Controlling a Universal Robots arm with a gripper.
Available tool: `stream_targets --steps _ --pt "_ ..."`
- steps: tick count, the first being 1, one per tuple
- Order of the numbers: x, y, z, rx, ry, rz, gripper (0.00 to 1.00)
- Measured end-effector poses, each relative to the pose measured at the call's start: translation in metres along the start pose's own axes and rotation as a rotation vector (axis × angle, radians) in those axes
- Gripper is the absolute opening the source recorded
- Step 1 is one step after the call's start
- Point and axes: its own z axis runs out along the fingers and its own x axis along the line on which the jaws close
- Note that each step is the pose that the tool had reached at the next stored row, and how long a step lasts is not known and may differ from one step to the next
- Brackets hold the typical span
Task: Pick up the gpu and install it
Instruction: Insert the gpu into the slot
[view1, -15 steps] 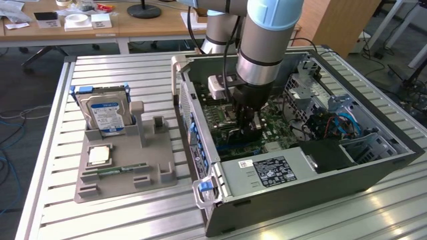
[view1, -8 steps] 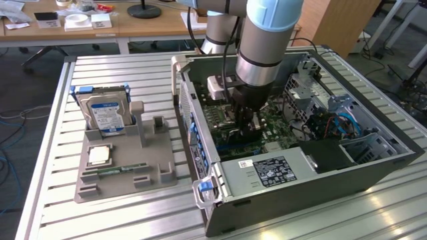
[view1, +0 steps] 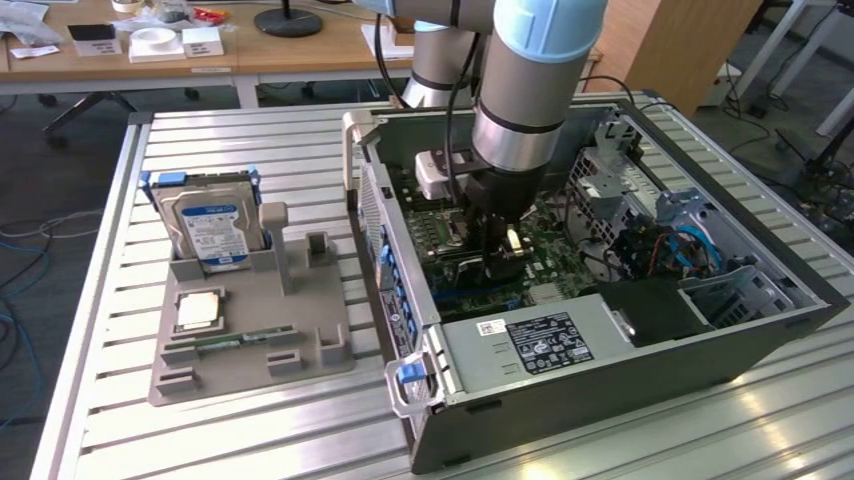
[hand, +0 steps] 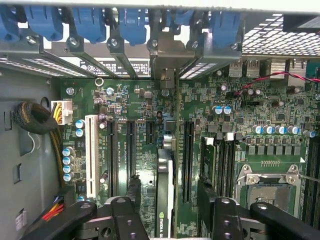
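GPU (hand: 165, 192): you see it edge-on in the wrist view, standing upright on the motherboard (hand: 150, 115) in line with a long black expansion slot, its far end stopping well short of the rear slot openings of the case. A green logo shows on its near end. It sits between the two finger assemblies, with a visible gap on each side.

Gripper (hand: 167, 212): jaws spread wide, straddling the card without touching it; nothing held. In the exterior view you find the gripper (view1: 491, 235) reaching straight down into the open computer case (view1: 747, 330) over the board.

Motherboard: green, carrying a white slot (hand: 91, 155), several black slots and an empty processor socket (hand: 270, 187) with a metal frame.

Computer case: lying on its side on the worktop (view1: 254, 140), side panel off, power supply (view1: 541, 340) at the near end, blue cables (view1: 687, 250) toward the exterior view's right.

Grey parts tray (view1: 240, 370): on the worktop at the exterior view's left of the case, well apart from the gripper. It carries a silver hard drive (view1: 211, 225) with blue-white label standing upright, a processor (view1: 198, 310) lying flat, and a narrow green memory stick (view1: 247, 338) lying flat.
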Motion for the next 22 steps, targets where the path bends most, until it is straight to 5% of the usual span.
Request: stream_targets --steps 15,22 --pt "0.0 0.0 -0.0005 -0.0002 0.0002 0.0 0.57" --pt "0.0 -0.0004 -0.0122 0.0 0.0001 0.0 0.57"
